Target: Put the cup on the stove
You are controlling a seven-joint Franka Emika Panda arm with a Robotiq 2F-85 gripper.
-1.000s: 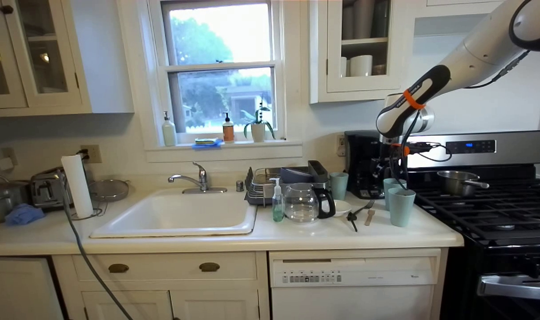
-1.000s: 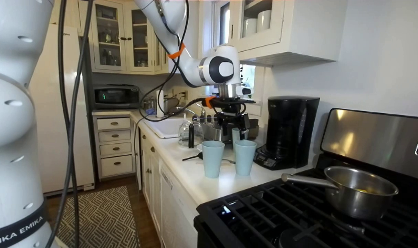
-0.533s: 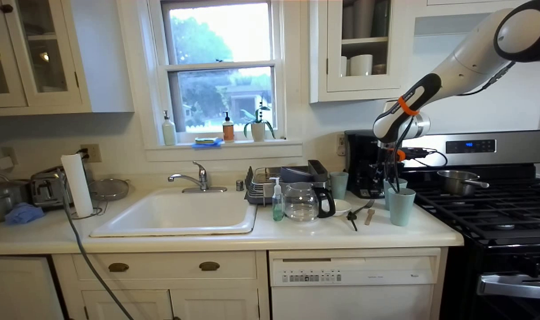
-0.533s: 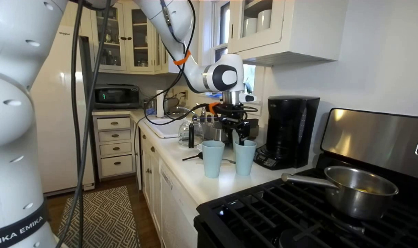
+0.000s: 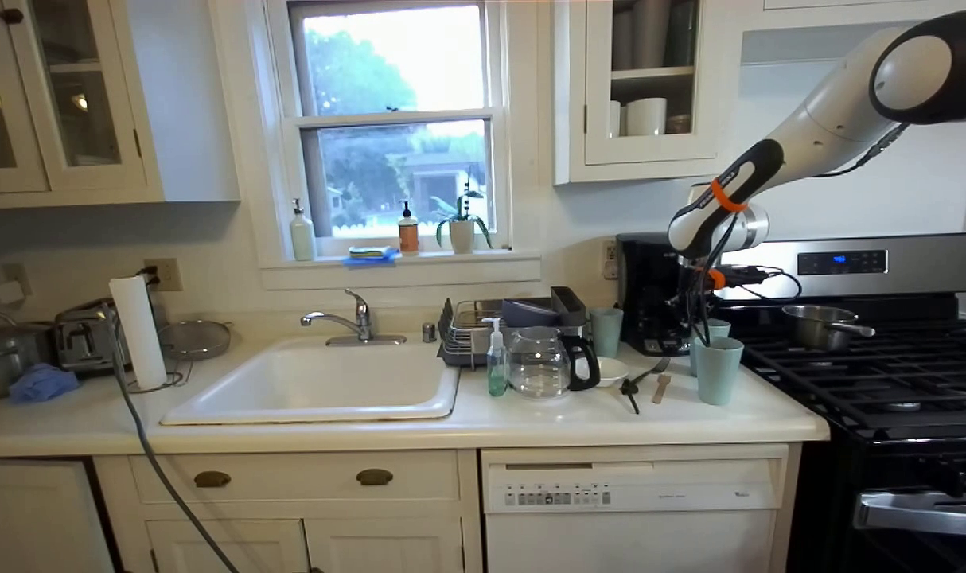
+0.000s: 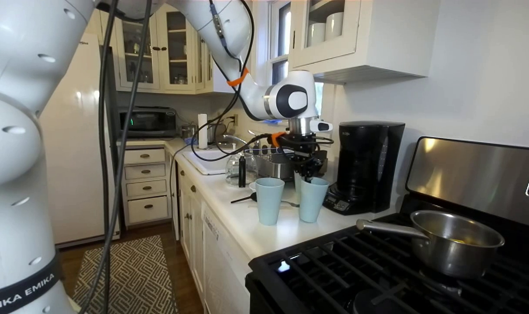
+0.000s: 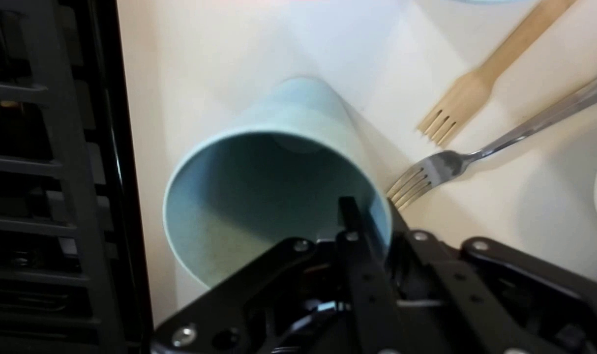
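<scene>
The cup (image 6: pixel 313 201), a pale mint-green tumbler, stands on the counter by the coffee maker, leaning slightly with its rim toward that machine. My gripper (image 7: pixel 372 206) is shut on its wall, one finger inside the mouth and one outside. The wrist view looks into the cup (image 7: pixel 259 182). In an exterior view this cup (image 5: pixel 696 358) is partly behind a similar tumbler (image 5: pixel 719 374), and cables cover the fingertips. A third such tumbler (image 5: pixel 606 334) is farther back by the rack. The black stove (image 6: pixel 330 279) adjoins the counter; its grate (image 7: pixel 67 196) edges the wrist view.
A saucepan (image 6: pixel 456 248) sits on the stove, handle toward the counter. The coffee maker (image 6: pixel 364 170) rises right beside the held cup. A wooden fork (image 7: pixel 475 88) and a metal fork (image 7: pixel 441 169) lie near its base. A glass jug (image 5: pixel 539 362) stands farther off.
My gripper has come down over the cup's rim and closed on its wall. The cup, upright before, now tilts a little toward the coffee maker. The other tumblers have stayed put.
</scene>
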